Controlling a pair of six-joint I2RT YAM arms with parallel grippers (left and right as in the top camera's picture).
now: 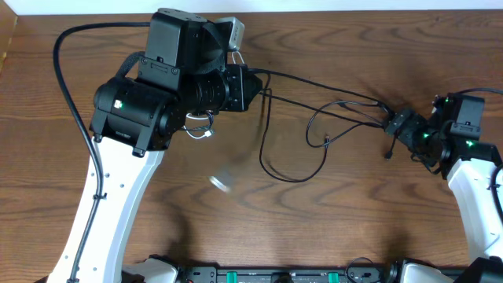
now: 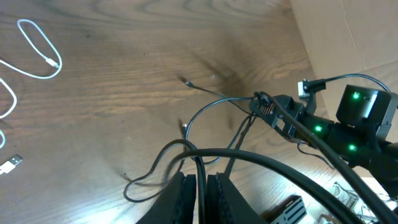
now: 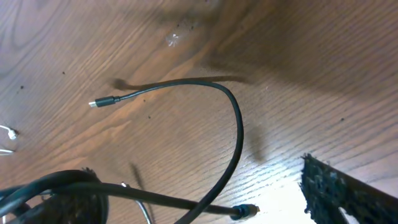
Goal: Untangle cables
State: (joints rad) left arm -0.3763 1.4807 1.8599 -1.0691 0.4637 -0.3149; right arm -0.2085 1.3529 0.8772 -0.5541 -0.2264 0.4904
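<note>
Left pincer [image 2: 200,186] clamped on black cable [image 1: 314,82], stretched left-to-right toward right pincer [image 1: 391,126], its jaws apart.

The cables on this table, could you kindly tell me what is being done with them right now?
Two robot arms are working on tangled cords. The left hand is closed on a black cable, and black strands run across the table to the right hand, whose fingers stand wide open and grip nothing. The white cable lies by itself near the left arm, untouched.
</note>
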